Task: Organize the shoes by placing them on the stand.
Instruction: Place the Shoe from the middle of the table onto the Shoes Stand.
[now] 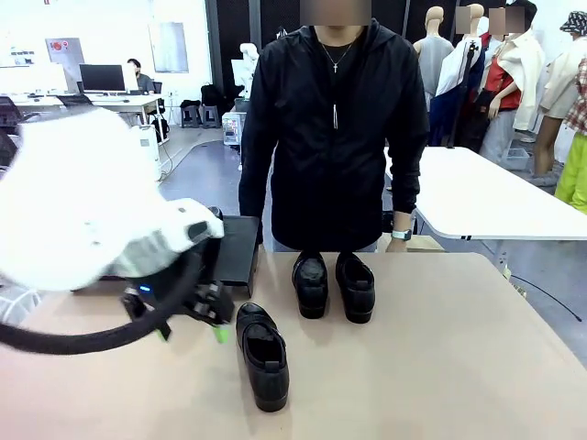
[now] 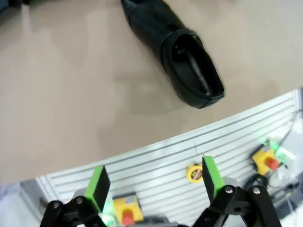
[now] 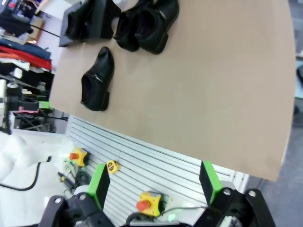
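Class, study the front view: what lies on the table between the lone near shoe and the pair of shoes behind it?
Nothing: bare table separates the lone shoe from the pair, clear in the front view.

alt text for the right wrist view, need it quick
Open black right gripper with green pads hangs off a tan table's edge. One glossy black slip-on shoe lies alone, two more stand together, a fourth sits on a low matte-black stand.

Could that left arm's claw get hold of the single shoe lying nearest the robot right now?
Probably yes. The left claw is open and sits close beside the lone shoe, with just bare table between them and nothing in the way.
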`<state>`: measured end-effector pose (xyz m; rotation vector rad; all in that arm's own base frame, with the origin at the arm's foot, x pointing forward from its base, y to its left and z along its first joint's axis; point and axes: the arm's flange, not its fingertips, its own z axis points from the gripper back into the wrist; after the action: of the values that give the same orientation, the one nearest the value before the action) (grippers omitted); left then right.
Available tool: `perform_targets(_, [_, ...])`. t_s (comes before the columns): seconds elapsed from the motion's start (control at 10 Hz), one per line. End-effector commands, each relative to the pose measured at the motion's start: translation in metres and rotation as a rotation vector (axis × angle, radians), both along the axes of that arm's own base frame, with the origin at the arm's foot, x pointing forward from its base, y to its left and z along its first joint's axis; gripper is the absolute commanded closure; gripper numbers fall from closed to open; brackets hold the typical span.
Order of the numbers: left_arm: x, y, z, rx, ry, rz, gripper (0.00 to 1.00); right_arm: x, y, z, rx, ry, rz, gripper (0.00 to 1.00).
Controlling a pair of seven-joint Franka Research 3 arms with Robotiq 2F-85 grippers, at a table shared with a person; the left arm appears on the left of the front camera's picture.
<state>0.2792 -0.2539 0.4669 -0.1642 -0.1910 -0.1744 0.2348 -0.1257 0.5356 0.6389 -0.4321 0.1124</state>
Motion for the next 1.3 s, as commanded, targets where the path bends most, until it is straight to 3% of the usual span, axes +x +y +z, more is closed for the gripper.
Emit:
perform_targets(0.0, [0.052, -0.023, -0.006, 0.002, 0.132, 0.062, 0.0, -0.001, 0.001, 0.001, 0.012, -0.011, 0.007, 0.0])
perform_targets(0.1, [0.056, -0.031, -0.008, -0.043, 0.157, 0.034, 0.0, -0.001, 0.001, 0.001, 0.012, -0.011, 0.007, 0.0])
perform_targets(0.2, [0.018, -0.019, -0.017, 0.023, 0.069, 0.036, 0.0, -0.001, 0.001, 0.001, 0.012, -0.011, 0.007, 0.0])
perform_targets(0.4, [0.018, -0.019, -0.017, 0.023, 0.069, 0.036, 0.0, -0.001, 0.001, 0.001, 0.012, -0.011, 0.007, 0.0])
perform_targets(0.5, [0.041, -0.029, -0.026, 0.008, 0.127, 0.022, 0.0, -0.001, 0.001, 0.001, 0.012, -0.011, 0.007, 0.0])
perform_targets(0.6, [0.049, -0.04, -0.029, -0.098, 0.212, 0.345, 0.0, -0.001, 0.001, 0.001, 0.012, -0.011, 0.007, 0.0])
perform_targets(0.7, [0.059, -0.05, -0.035, -0.152, 0.191, 0.415, 0.0, -0.001, 0.001, 0.001, 0.012, -0.011, 0.007, 0.0])
perform_targets(0.8, [0.068, -0.056, -0.04, -0.122, 0.265, 0.401, 0.0, -0.001, 0.001, 0.001, 0.012, -0.011, 0.007, 0.0])
perform_targets(1.1, [0.093, -0.065, -0.056, -0.099, 0.211, 0.56, 0.0, -0.001, 0.001, 0.001, 0.012, -0.011, 0.007, 0.0])
perform_targets(1.2, [0.099, -0.066, -0.064, -0.031, 0.236, 0.56, 0.0, -0.001, 0.001, 0.001, 0.012, -0.011, 0.007, 0.0])
